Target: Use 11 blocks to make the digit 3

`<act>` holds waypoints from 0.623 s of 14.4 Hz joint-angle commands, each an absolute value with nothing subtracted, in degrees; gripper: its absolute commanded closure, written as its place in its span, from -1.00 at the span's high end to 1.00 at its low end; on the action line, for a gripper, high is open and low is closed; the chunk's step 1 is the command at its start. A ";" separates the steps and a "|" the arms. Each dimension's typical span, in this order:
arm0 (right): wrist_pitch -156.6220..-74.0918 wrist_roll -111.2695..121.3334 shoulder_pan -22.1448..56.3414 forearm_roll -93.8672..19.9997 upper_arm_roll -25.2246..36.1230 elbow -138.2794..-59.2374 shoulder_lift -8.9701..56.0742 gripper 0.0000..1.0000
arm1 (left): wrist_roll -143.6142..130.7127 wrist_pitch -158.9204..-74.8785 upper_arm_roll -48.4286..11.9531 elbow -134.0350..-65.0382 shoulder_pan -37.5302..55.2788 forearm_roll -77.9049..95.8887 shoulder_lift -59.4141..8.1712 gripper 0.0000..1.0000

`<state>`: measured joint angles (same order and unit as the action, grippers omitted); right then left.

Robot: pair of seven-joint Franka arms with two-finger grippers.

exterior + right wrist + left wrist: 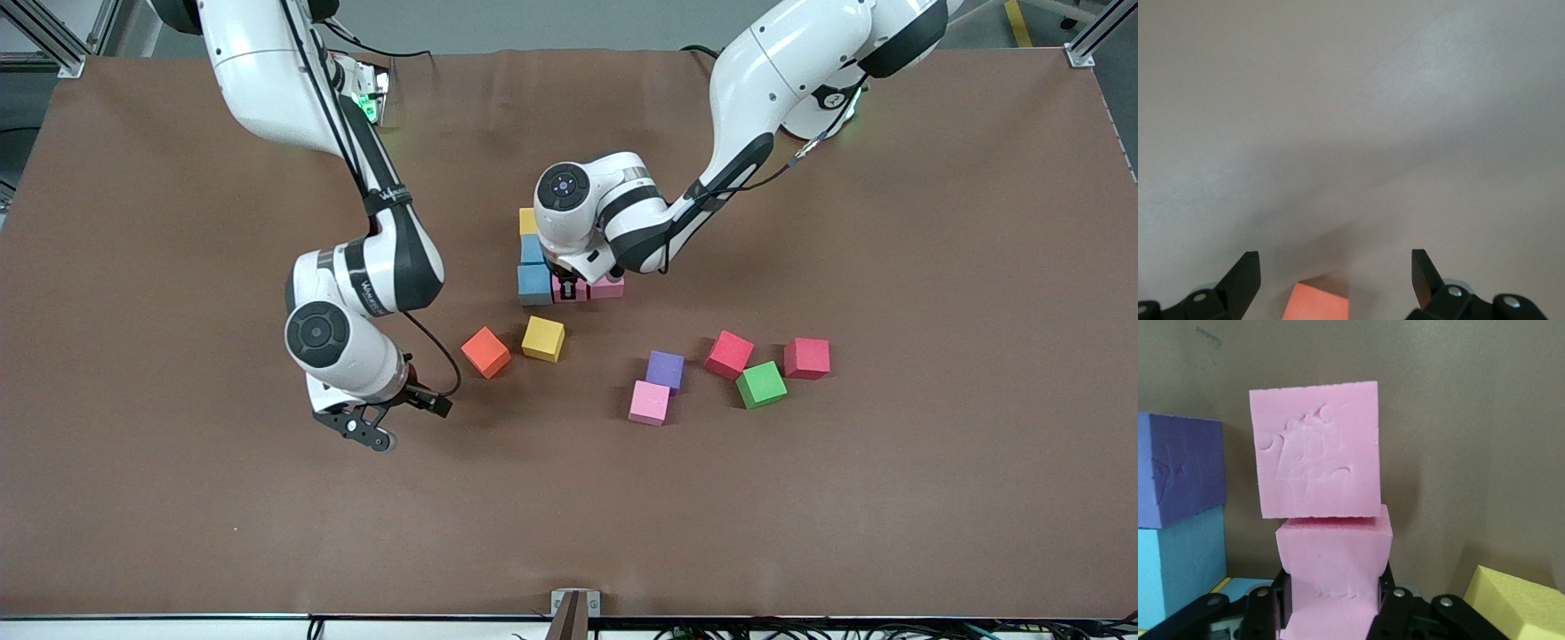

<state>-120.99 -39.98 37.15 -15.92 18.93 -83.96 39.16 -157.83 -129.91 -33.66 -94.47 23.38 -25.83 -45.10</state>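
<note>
The pink cube is matt foam, its face finely grained and dented with shallow curved marks, and the pink block pinched below it has the same dull, porous skin. The yellow cube looks equally soft and unshiny. The brown table cover is matt and cloth-like, while the arms' white shells are glossy plastic.

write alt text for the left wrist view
The left gripper is shut on a pink block, set against a second pink block on the brown table. Purple and light blue blocks sit at one edge, a yellow block's corner at the other.
</note>
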 commanded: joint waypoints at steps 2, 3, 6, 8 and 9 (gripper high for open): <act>-121.38 -45.59 38.93 -17.14 18.90 -84.29 38.58 1.00 | -165.23 -130.08 -33.31 -93.60 24.35 -28.21 -45.27 0.99; -121.29 -47.09 39.72 -16.96 18.90 -84.29 38.50 1.00 | -165.32 -130.08 -33.31 -93.52 24.00 -27.78 -44.48 1.00; -120.76 -47.46 40.17 -17.14 18.90 -84.29 38.23 1.00 | -165.15 -129.20 -33.49 -93.78 23.29 -27.60 -42.81 1.00; -121.02 -48.42 41.30 -17.14 18.90 -84.29 38.32 1.00 | -164.97 -127.63 -33.75 -94.22 23.20 -27.42 -41.23 1.00; -121.37 -51.04 42.00 -16.96 18.90 -84.29 38.41 1.00 | -164.62 -126.31 -34.01 -94.48 23.20 -27.33 -40.35 1.00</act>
<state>-121.11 -47.68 40.76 -16.06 18.87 -83.78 39.16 -157.75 -128.87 -33.60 -92.92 22.92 -25.83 -43.58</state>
